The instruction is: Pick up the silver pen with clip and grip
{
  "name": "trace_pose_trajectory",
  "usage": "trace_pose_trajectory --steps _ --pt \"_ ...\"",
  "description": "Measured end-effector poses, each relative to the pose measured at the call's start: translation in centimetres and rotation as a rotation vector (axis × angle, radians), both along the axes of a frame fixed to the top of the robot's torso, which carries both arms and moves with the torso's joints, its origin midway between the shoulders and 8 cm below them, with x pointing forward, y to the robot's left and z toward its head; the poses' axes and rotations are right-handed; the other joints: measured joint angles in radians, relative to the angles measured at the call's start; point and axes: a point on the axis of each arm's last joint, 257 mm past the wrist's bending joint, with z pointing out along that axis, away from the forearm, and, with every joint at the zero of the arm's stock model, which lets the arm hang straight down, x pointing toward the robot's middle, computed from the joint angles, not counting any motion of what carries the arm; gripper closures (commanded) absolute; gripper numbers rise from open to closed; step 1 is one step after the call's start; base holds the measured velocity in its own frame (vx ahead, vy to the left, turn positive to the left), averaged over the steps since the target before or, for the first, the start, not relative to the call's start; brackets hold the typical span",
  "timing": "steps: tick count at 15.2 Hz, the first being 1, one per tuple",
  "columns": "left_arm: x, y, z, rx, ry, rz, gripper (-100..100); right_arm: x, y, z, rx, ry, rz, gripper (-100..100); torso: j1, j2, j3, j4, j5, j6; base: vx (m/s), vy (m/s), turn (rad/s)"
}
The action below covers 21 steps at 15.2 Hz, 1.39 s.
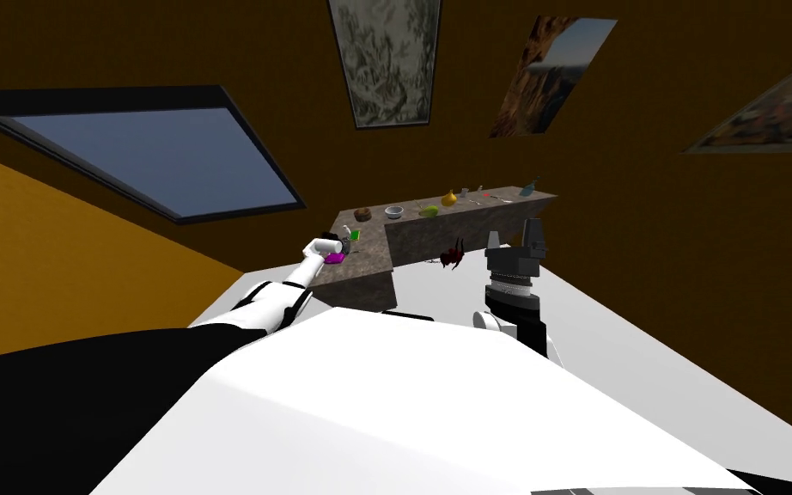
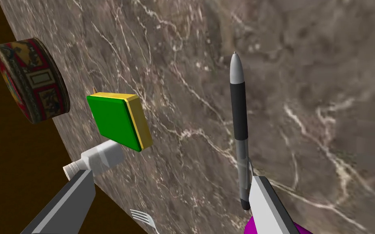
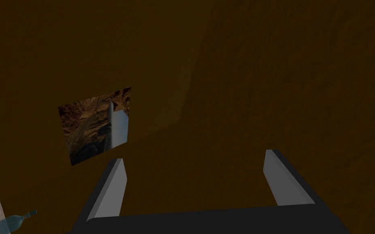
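Note:
The silver pen (image 2: 239, 130), with a black grip and a clear lower barrel, lies flat on the brown marbled counter (image 2: 312, 81). My left gripper (image 2: 168, 203) is open just above the counter. The pen lies beyond its fingertips, not yet between the fingers, and nothing is gripped. In the head view the left gripper (image 1: 334, 246) reaches over the near end of the L-shaped counter (image 1: 360, 268). My right gripper (image 1: 519, 242) is held up to the right of the counter, open and empty (image 3: 195, 183).
Beside the pen are a green and yellow box (image 2: 117, 120), a small white bottle (image 2: 97, 158), a round red tin (image 2: 32, 81) at the counter's edge, a fork (image 2: 142, 217) and something magenta (image 2: 251, 228). Bowls, fruit and bottles (image 1: 450, 199) line the counter's far arm.

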Motion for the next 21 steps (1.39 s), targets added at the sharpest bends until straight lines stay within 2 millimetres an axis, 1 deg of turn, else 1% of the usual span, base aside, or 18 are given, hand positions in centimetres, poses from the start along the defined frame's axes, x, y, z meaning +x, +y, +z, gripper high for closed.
trace_pose_trajectory --steps 4,10,15,21 --pt "-0.9 1.1 -0.8 -0.026 0.075 0.046 -100 0.0 0.0 0.0 0.000 0.000 0.000 0 0.000 0.000 0.000 0.000 0.000 0.000 -0.004 0.014 -0.081" --pt "-2.3 2.5 -1.4 -0.078 0.184 0.119 -100 0.0 0.0 0.0 0.000 0.000 0.000 0 0.000 -0.001 0.000 0.000 0.000 0.000 0.001 0.018 -0.089" --pt "-3.7 3.0 -1.9 -0.126 0.277 0.177 -100 0.0 0.0 0.0 0.000 0.000 0.000 0 0.000 -0.001 -0.001 0.000 0.000 0.000 0.006 0.017 -0.076" --pt "-6.1 3.3 -2.6 -0.190 0.390 0.243 -100 0.0 0.0 0.0 0.000 0.000 0.000 0 0.000 -0.002 -0.001 0.000 0.000 0.000 0.010 0.020 -0.075"
